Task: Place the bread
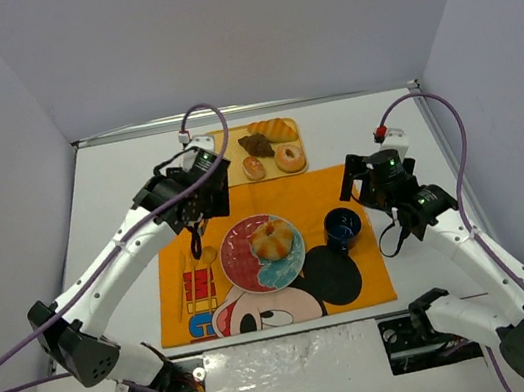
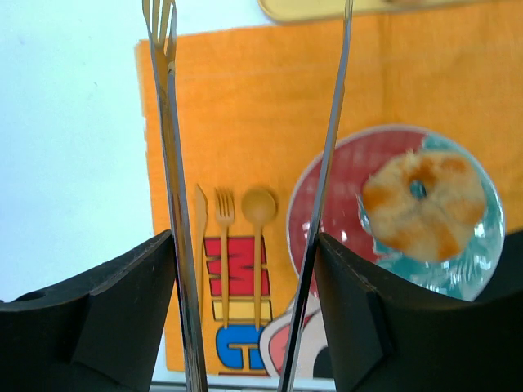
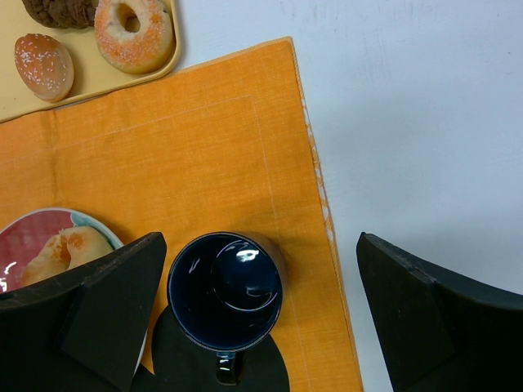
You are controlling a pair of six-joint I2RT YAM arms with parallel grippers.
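The bread [image 1: 273, 240] lies plated; left pincer [image 2: 245, 238] clamps half-cropped tongs [image 2: 169, 163]; right pincer [image 3: 261, 242] gapes empty.

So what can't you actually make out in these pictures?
- Right wrist view: bread mostly behind a finger of the right end effector; dark pastry cut by top edge.
- Left wrist view: tray cut by top edge; plate's lower edge behind the left end effector's finger.
- Top view: tongs too small to see clearly.

bread [image 1: 272, 241] — on plate [image 1: 238, 258] | plate centred on orange placemat [image 1: 303, 199] | cup [image 1: 342, 229] right of plate | left hand [image 1: 196, 226] — tongs [image 1: 197, 246] hanging left of plate
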